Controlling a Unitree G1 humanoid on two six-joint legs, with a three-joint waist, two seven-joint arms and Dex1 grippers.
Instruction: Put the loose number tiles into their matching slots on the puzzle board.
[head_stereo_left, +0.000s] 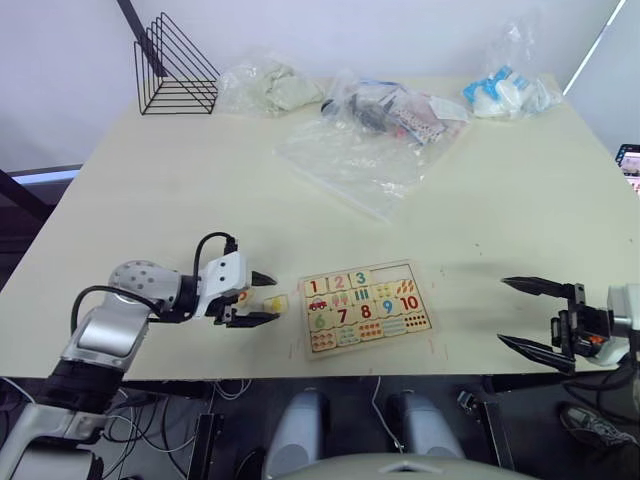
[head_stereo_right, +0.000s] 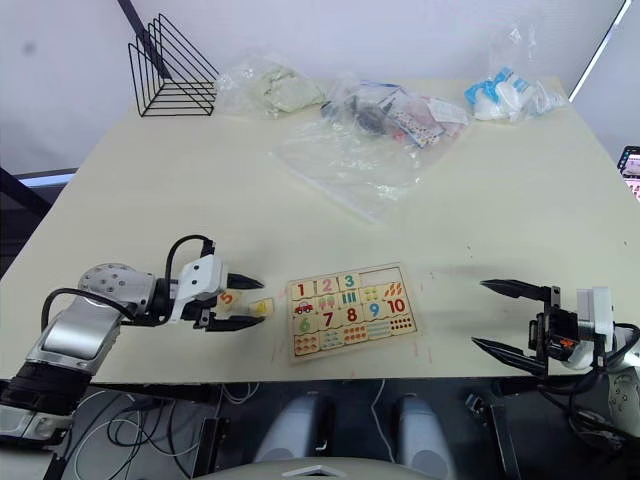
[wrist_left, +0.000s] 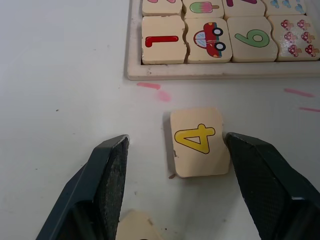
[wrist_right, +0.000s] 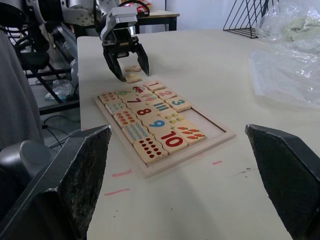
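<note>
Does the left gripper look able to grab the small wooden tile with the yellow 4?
Probably yes: the left gripper is open, its fingers straddle the yellow 4 tile, and nothing lies between.

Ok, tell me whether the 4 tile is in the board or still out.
Out. The 4 tile lies flat on the table beside the puzzle board, between the open left gripper's fingers.

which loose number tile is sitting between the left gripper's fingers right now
The yellow 4 tile. It lies flat between the open left gripper, against one finger. The other loose tile, the 5, lies behind it, nearer the wrist.
</note>
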